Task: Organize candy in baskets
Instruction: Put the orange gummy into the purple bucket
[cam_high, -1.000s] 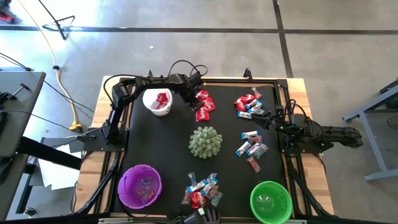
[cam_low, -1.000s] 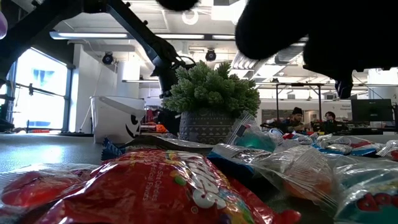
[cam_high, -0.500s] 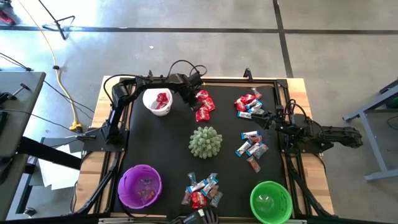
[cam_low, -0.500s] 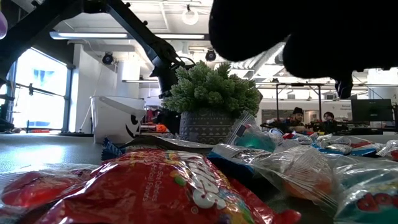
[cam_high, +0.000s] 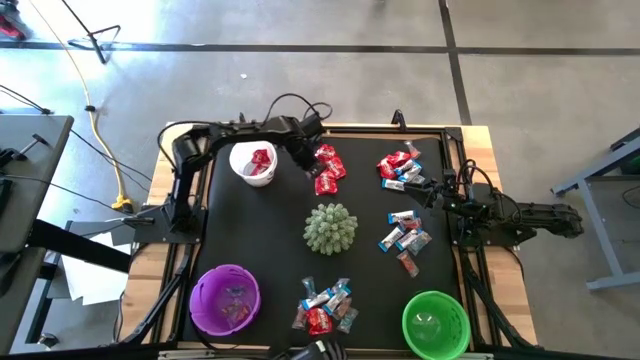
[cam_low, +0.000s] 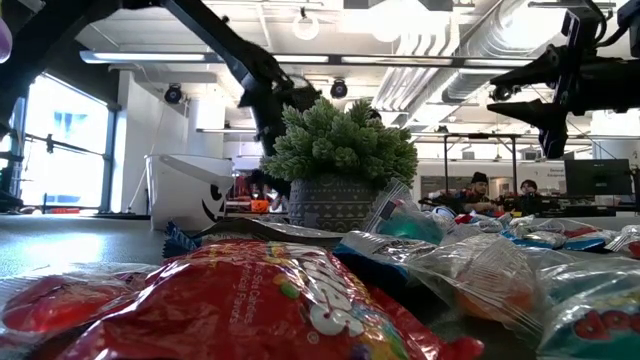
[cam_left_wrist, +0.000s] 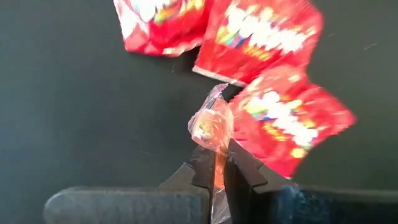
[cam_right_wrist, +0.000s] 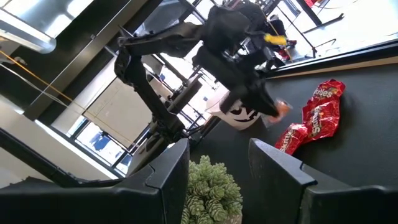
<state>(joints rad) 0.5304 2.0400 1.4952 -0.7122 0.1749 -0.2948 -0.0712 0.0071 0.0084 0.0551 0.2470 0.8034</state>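
Left gripper (cam_left_wrist: 218, 167): fingers pressed together, pinching a clear-wrapped candy (cam_left_wrist: 211, 124) that projects just beyond the fingertips, above red candy packets (cam_left_wrist: 273, 74) near the white basket (cam_high: 254, 164). Right gripper (cam_high: 432, 192): fingers spread, holding nothing, near blue-and-silver candies (cam_high: 405, 233).
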